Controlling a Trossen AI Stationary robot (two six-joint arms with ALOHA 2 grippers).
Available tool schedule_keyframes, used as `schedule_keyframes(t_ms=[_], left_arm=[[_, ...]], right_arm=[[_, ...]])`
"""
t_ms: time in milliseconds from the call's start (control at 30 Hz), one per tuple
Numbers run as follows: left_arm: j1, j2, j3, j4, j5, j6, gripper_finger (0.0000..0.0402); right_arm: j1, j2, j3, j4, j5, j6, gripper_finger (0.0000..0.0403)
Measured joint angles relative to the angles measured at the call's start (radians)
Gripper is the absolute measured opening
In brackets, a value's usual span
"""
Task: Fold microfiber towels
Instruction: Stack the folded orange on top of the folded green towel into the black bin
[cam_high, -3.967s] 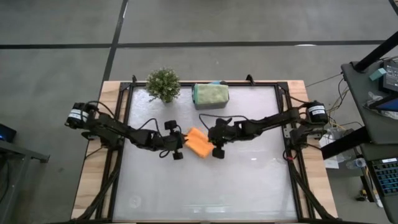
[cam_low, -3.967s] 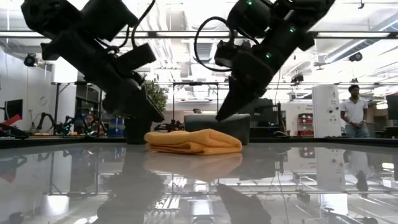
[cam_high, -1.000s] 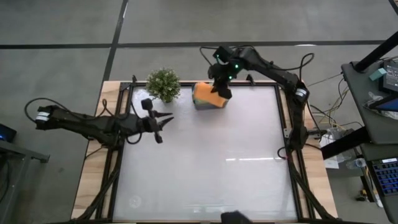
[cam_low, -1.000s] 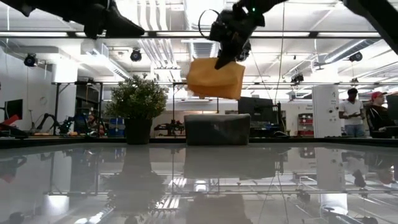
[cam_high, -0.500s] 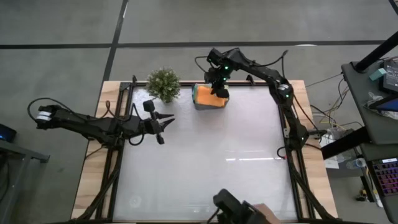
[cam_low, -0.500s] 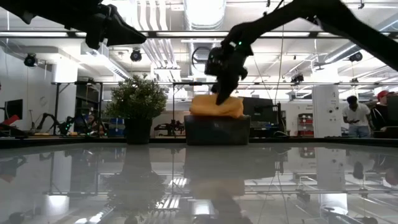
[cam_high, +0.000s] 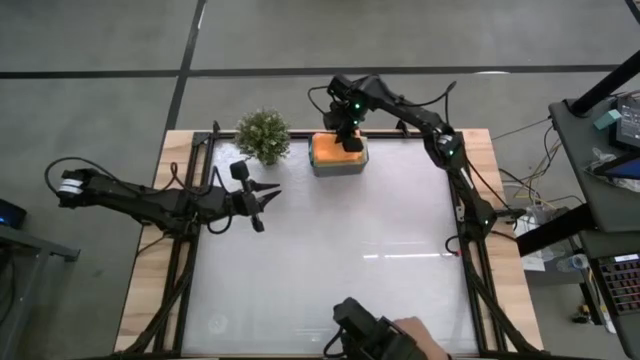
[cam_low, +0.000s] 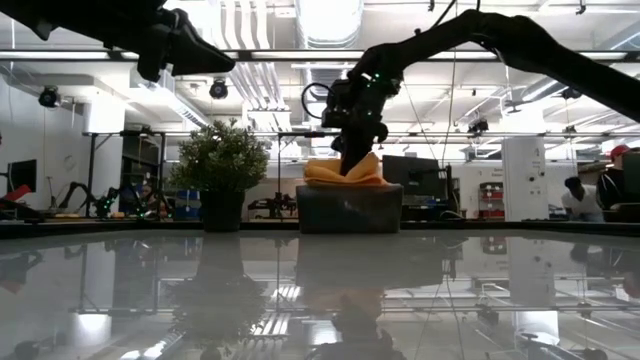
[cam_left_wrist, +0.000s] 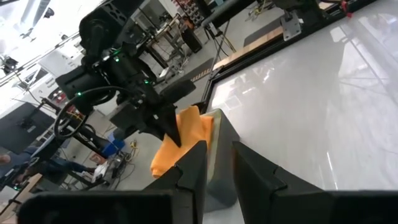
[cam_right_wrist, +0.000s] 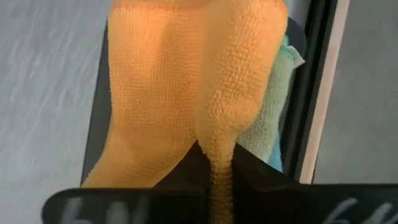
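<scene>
The folded orange microfiber towel (cam_high: 332, 148) lies on top of the small grey bin (cam_high: 338, 167) at the table's far edge. My right gripper (cam_high: 349, 138) stands over it, shut on the towel. In the right wrist view, light green and teal towels (cam_right_wrist: 275, 127) show under the orange one (cam_right_wrist: 158, 93), inside the bin. My left gripper (cam_high: 264, 195) hovers above the table's left part, near the plant. It is open, with nothing between its fingers (cam_left_wrist: 193, 165). My right gripper pinches a raised fold of the orange towel (cam_right_wrist: 219, 144) between its two fingers, on the side toward the table's right. The fingers come from above, slanting down. The rest of the towel (cam_low: 345, 173) lies spread on the towels in the bin (cam_low: 350, 210).
A little potted plant (cam_high: 263, 135) stands left of the bin at the far edge. A person's hand with a dark object (cam_high: 372, 335) shows at the table's near edge. The white tabletop (cam_high: 340, 260) lies between them.
My right gripper has gone down and a little toward the table's left with the orange towel. The towel hung clear above the bin; it now lies on top of it. A person's hand has come in at the near edge.
</scene>
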Motion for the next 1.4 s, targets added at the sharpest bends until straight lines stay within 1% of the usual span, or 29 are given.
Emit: schedule_keyframes(t_ms=[100,167,300,467,533,600,733,867,933,967,1000,1067,1167,1233,1300,1400], left_arm=[[0.0,0.0,-0.001,-0.003,0.0,0.0,0.0059],[0.0,0.004,-0.001,0.0,-0.001,0.0,0.0059],[0.0,0.006,-0.001,-0.001,-0.001,0.0,0.0059],[0.0,0.006,-0.001,-0.001,0.0,-0.002,0.0059],[0.0,0.008,-0.001,-0.002,-0.001,-0.002,0.0059],[0.0,0.019,-0.001,0.0,-0.001,-0.022,0.0059],[0.007,0.063,-0.001,0.018,0.0,-0.051,0.0059],[0.051,0.135,0.001,0.119,-0.003,-0.079,0.0057],[0.09,0.177,0.012,0.173,-0.002,-0.076,0.005],[0.116,0.198,0.026,0.195,0.001,-0.069,0.0044],[0.146,0.222,0.047,0.213,0.015,-0.057,0.0036],[0.214,0.259,0.092,0.213,0.081,-0.044,0.0016],[0.322,0.337,0.168,0.211,0.268,-0.045,0.0004],[0.382,0.396,0.217,0.209,0.363,-0.048,0.0003],[0.428,0.458,0.261,0.207,0.406,-0.047,0.0001],[0.481,0.548,0.325,0.206,0.46,-0.03,0.0]], right_arm=[[0.004,0.0,-0.003,-0.002,0.016,0.03,0.0033],[0.004,0.0,-0.004,-0.002,0.042,0.057,0.0051],[0.003,0.0,0.002,-0.002,0.059,0.063,0.0087],[0.004,-0.001,0.047,-0.006,0.162,0.088,0.0117],[0.001,-0.007,0.062,-0.017,0.176,0.096,0.0121],[-0.004,-0.032,0.053,-0.026,0.156,0.112,0.0118],[-0.026,-0.06,0.051,-0.068,0.004,0.139,0.0094],[-0.038,-0.064,0.025,-0.078,-0.122,0.114,0.0048],[-0.037,-0.071,0.007,-0.052,-0.137,0.091,0.002],[-0.036,-0.075,-0.002,-0.035,-0.139,0.085,0.0016],[-0.036,-0.08,-0.009,-0.018,-0.141,0.079,0.0014],[-0.036,-0.09,-0.018,0.03,-0.141,0.062,0.0012],[-0.037,-0.111,-0.03,0.081,-0.142,0.059,0.0009],[-0.038,-0.135,-0.05,0.111,-0.162,0.059,0.0009],[-0.038,-0.167,-0.089,0.136,-0.192,0.059,0.0009],[-0.033,-0.23,-0.188,0.209,-0.197,0.076,0.0008]])
